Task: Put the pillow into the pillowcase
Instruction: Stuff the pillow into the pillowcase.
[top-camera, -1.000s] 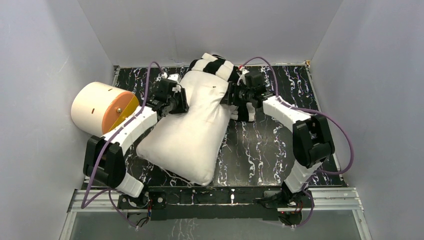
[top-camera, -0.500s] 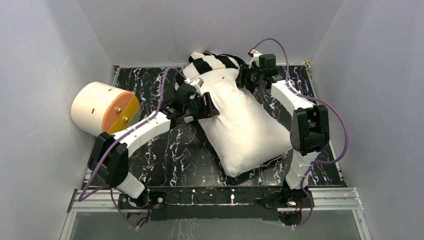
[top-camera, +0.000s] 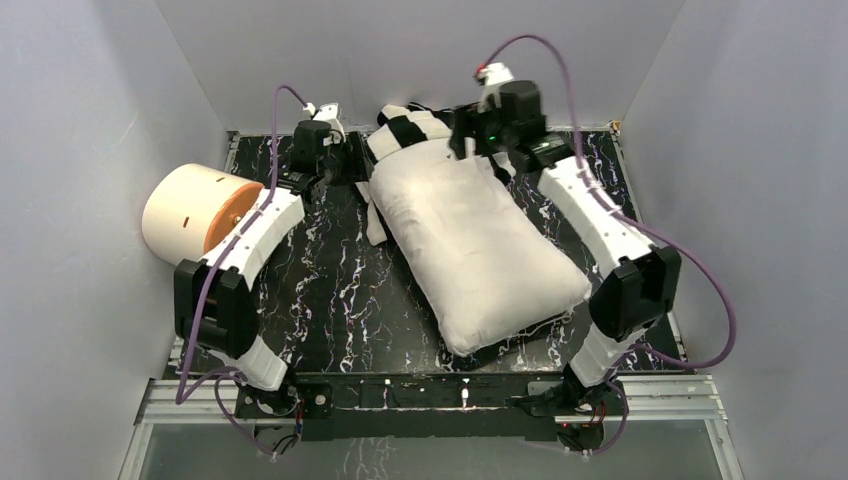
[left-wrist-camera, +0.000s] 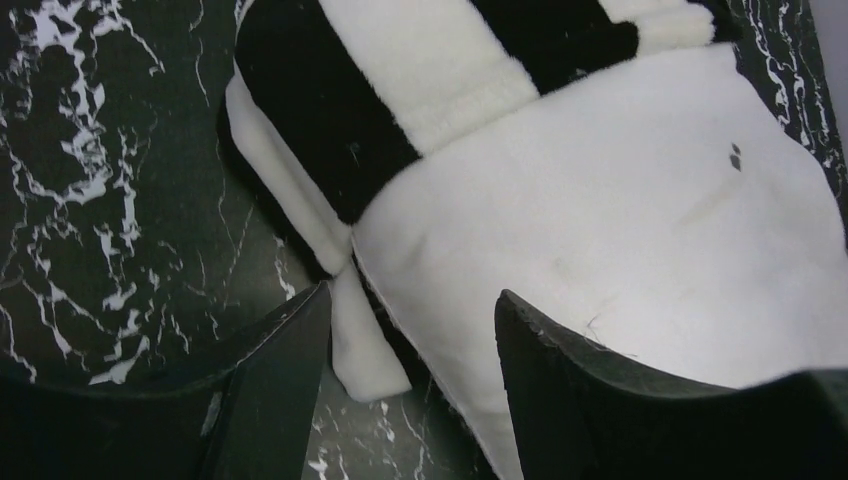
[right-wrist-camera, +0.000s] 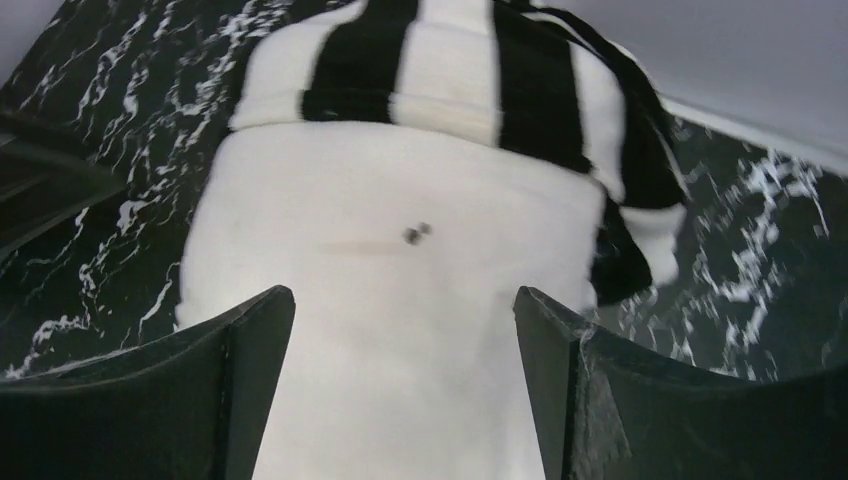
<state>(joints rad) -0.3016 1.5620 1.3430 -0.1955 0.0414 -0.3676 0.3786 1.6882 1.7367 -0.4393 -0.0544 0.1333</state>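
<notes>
While only the far end of the pillow (top-camera: 480, 245) sits inside the pillowcase (top-camera: 415, 128), the step in hand looks like drawing the striped sleeve further down over it. The pillow lies slantwise on the bench (top-camera: 330, 300), with its far end capped by bunched black-and-white stripes and the rest bare.

The left hand (left-wrist-camera: 410, 310) hovers just off the pillow's far left corner, its fingers spread and nothing between them. Below it a loose white flap (left-wrist-camera: 365, 355) of the case lies on the bench against the pillow's edge. The right hand (right-wrist-camera: 405, 300) hangs over the pillow's far end, also spread wide and holding nothing. The case's rim runs across the pillow just beyond it.

To do this well, I judge that each hand should take the rim at one side of the pillow, pinching cloth only and not the stuffing beneath. Both sides should then be drawn toward the pillow's near end together, so the sleeve slides evenly. Pulling one side alone would likely twist the case or drag the whole pillow.

The flap seems the easiest hold. On the pillow's right the rim lies flat and may need a shallow, scooping pinch.

As a container, the case holds just the pillow's far end, and most of the pillow is outside it.
</notes>
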